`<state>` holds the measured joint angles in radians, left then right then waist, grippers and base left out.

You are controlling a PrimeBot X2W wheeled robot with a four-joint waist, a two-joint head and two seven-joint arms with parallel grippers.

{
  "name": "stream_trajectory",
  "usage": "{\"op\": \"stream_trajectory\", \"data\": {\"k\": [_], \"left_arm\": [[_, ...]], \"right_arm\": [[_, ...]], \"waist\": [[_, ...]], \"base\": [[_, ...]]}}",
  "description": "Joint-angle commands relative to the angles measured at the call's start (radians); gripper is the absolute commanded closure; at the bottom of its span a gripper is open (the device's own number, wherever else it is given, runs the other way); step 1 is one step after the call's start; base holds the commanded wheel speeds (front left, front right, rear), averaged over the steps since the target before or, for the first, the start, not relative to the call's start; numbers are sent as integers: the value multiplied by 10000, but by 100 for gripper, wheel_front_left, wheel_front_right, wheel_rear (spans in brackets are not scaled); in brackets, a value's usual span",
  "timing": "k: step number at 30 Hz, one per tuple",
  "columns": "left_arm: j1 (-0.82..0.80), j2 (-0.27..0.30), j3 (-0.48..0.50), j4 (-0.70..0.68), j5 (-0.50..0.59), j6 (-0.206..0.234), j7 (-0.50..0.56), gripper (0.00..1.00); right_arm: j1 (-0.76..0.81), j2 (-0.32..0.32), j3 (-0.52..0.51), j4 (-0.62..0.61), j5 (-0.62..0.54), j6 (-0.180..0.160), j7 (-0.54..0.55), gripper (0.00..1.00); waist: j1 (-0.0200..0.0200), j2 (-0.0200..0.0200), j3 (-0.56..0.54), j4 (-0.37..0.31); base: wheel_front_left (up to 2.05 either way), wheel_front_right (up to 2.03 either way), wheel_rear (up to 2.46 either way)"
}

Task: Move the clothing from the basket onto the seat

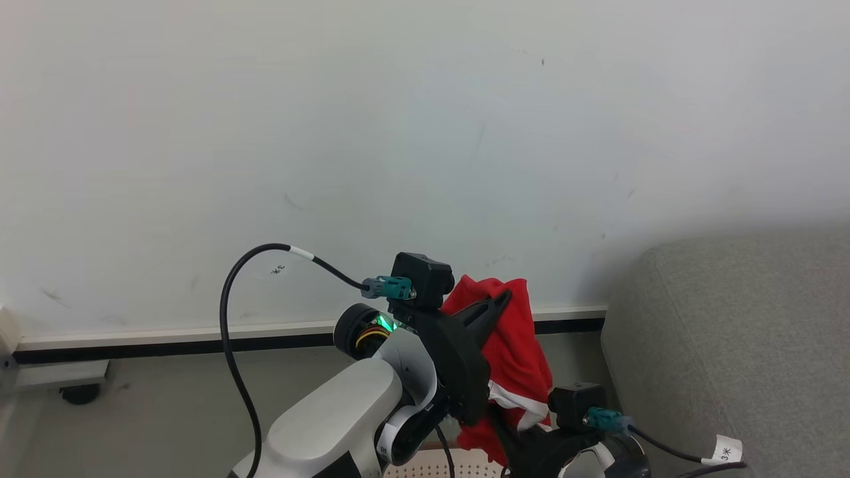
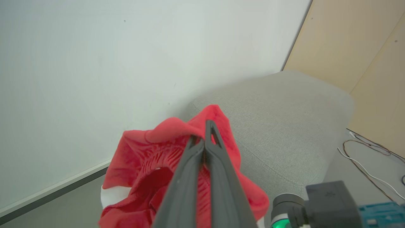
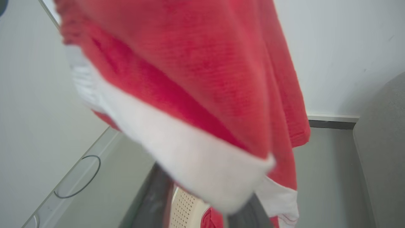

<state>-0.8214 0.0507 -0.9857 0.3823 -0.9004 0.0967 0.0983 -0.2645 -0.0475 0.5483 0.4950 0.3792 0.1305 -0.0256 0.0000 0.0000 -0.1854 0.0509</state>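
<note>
Head camera: high, facing forward and slightly down at a plain white wall (image 1: 398,133), with a large grey fabric-upholstered sofa cushion (image 1: 744,345) at right. Left wrist camera: sights along the left gripper (image 2: 202,134) toward that cushion and wall, a soft red fabric garment with white panels (image 2: 139,158) close before it. Right wrist camera: almost against the same garment, sharing wall, cushion edge and a perforated cream-white plastic basket (image 3: 186,205).

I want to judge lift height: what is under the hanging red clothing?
Below the clothing, the right wrist view shows a patch of the perforated basket and grey floor. The fabric covers the rest of the basket and its contents.
</note>
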Motion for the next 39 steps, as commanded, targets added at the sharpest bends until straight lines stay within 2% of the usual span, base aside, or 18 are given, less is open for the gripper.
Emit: {"op": "stream_trajectory", "data": {"k": [1,3,4,15,20,23,28,39], "left_arm": [[-23,6,-51,-28,-39,35,-75,85],[30,67,-42,23,38,106,-181,47],[54,88,-13,52,68,91,-271,0],[743,676,-152,761,452,-387,-1600,0],[1201,1060,-137,1049,594,-494,-2257,0],[1634,1281,-60,1098,564,-438,-2729,0],[2699,1655,101,942,353,-233,-3230,0],[4036,2123,710,-282,670,592,-3618,0]], "right_arm": [[-162,-14,28,95,19,4,-101,100],[-172,-14,45,233,-23,4,-185,100],[-198,-14,49,279,-42,4,-209,100],[116,-14,-368,452,-698,4,-338,100],[367,-17,-1019,231,-1375,4,-256,100],[490,-13,-1493,-64,-1829,4,-194,100],[953,-16,-2357,-1062,-2635,4,242,100],[1547,-12,-2915,-2649,-3142,4,912,100]], "waist": [[0,0,-12,1],[0,0,-21,-24],[0,0,-22,-45],[0,0,46,-410],[0,0,214,-707],[0,0,332,-1058],[0,0,577,-2061],[0,0,1027,-4078]], "base": [[0,0,0],[0,0,0],[0,0,0],[0,0,0],[0,0,0],[0,0,0],[0,0,0],[0,0,0]]}}
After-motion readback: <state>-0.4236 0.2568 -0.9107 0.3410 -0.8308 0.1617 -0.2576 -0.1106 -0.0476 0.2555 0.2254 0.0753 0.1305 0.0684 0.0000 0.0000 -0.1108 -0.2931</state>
